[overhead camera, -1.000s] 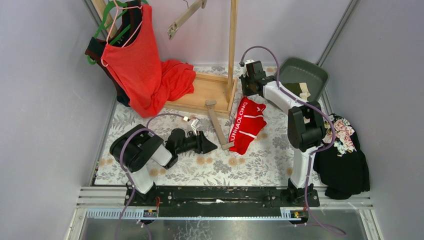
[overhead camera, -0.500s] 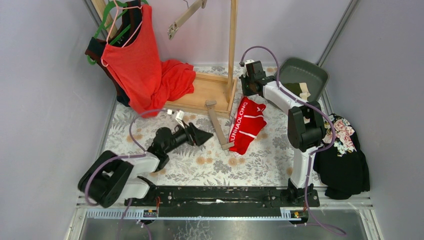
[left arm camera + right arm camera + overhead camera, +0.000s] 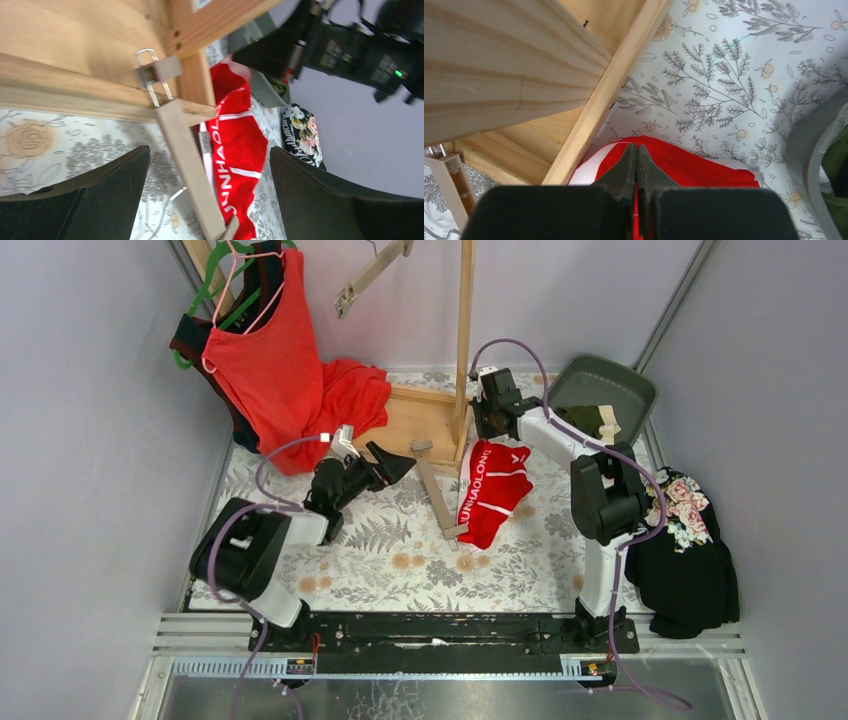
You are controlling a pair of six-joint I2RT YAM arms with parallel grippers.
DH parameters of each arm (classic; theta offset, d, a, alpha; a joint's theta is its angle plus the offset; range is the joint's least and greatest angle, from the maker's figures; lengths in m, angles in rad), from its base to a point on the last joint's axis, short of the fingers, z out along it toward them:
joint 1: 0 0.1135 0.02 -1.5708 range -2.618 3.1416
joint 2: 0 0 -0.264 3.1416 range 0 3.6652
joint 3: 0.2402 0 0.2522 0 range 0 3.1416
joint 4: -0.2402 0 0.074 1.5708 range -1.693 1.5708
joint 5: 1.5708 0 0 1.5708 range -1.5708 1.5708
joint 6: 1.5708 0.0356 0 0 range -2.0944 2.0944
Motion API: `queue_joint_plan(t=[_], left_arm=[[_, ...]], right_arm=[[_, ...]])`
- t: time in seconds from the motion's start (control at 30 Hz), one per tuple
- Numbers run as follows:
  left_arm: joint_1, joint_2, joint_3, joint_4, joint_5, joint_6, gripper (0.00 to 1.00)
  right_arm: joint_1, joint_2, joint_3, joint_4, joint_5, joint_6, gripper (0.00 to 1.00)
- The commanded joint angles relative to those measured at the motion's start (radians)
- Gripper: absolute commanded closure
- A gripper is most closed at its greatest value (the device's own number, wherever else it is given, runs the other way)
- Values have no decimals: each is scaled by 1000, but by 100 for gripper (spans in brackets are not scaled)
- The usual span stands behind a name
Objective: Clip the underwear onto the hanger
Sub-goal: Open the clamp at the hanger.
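Observation:
The bright red underwear [image 3: 493,483], lettered "JUNHAOLONG", lies on the floral table cover; it also shows in the left wrist view [image 3: 235,145]. My right gripper [image 3: 492,410] is at its far end, shut on the red cloth [image 3: 704,167], with the jaws pressed together [image 3: 637,150]. A wooden clip hanger [image 3: 433,488] lies flat just left of the briefs, its bar [image 3: 186,165] beyond my left gripper's wide-apart jaws. The left gripper [image 3: 396,462] is open and empty, pointing at the hanger's far end. The olive green underwear [image 3: 598,420] sits in the grey bin.
A wooden rack base [image 3: 412,418] with an upright post [image 3: 465,330] stands close behind both grippers. A red tank top [image 3: 270,360] hangs at the back left. A second clip hanger [image 3: 372,275] hangs above. The grey bin [image 3: 610,385] and black floral cloth [image 3: 685,550] are on the right.
My left arm swung up and left toward the rack base while its jaws opened wide. The right gripper shifted slightly left, staying shut, and the briefs' top edge followed.

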Motion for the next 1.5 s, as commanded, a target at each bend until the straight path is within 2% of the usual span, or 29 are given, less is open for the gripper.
queue_joint_plan(t=[0.0,0.1,0.37,0.53,0.67,0.93,1.2,1.47], left_arm=[[52,131,108,130,57,-53,13],[65,204,204,94,65,-20,12],[76,305,436,-208,73,105,12],[77,303,515,-429,19,163,11],[77,299,546,-525,5,172,10],[77,340,549,-529,68,168,10],[77,382,535,-435,126,172,11],[75,424,564,-408,211,171,13]], right_arm=[[16,-56,-13,38,17,2,100],[19,-65,-28,42,17,0,100],[20,-86,-57,49,10,5,100],[21,-86,-56,48,8,5,100],[22,-82,-49,48,8,5,100],[23,-66,-28,43,15,3,100],[22,-61,-20,42,15,1,100],[22,-55,-19,41,16,1,100]])
